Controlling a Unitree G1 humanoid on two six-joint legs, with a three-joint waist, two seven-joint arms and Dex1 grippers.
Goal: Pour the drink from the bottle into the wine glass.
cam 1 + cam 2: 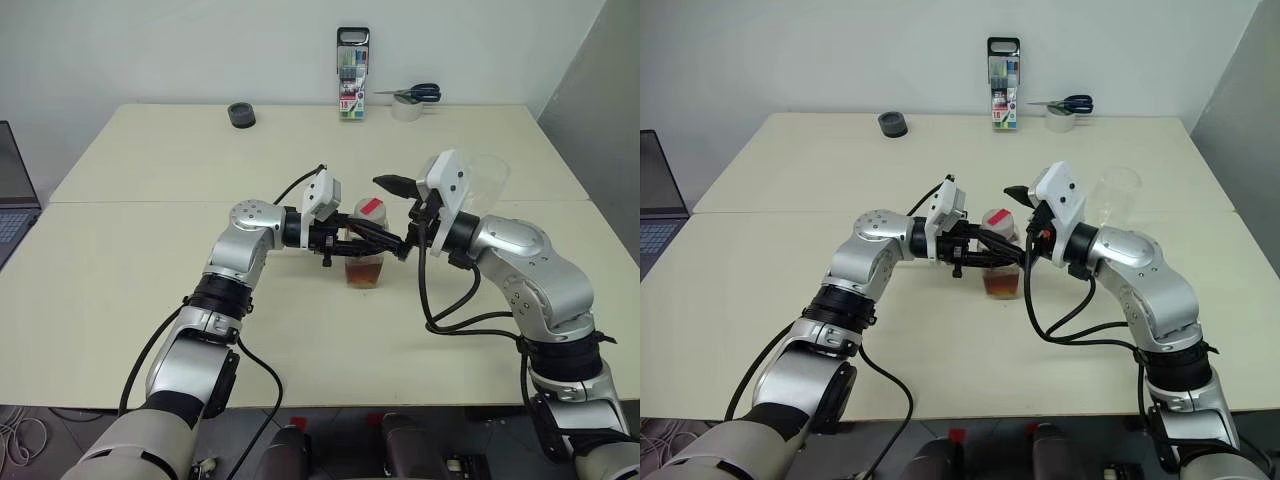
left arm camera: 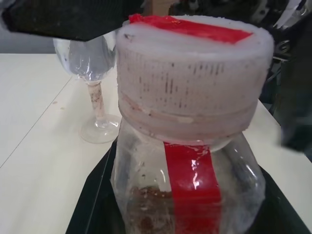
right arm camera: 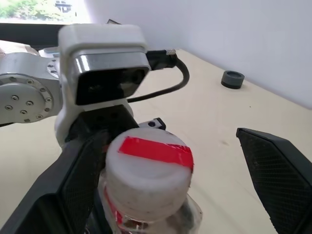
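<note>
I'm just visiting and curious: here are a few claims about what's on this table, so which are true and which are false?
1. The left gripper is shut on the bottle. True.
2. The cap is already off the bottle. False: the white cap with red tape is on.
3. The right gripper is clamped on the cap. False: its jaws stand open on either side of it.
4. The wine glass has drink in it. False: it looks empty; the drink sits low in the bottle.
5. Scissors lie at the table's far edge. True.
</note>
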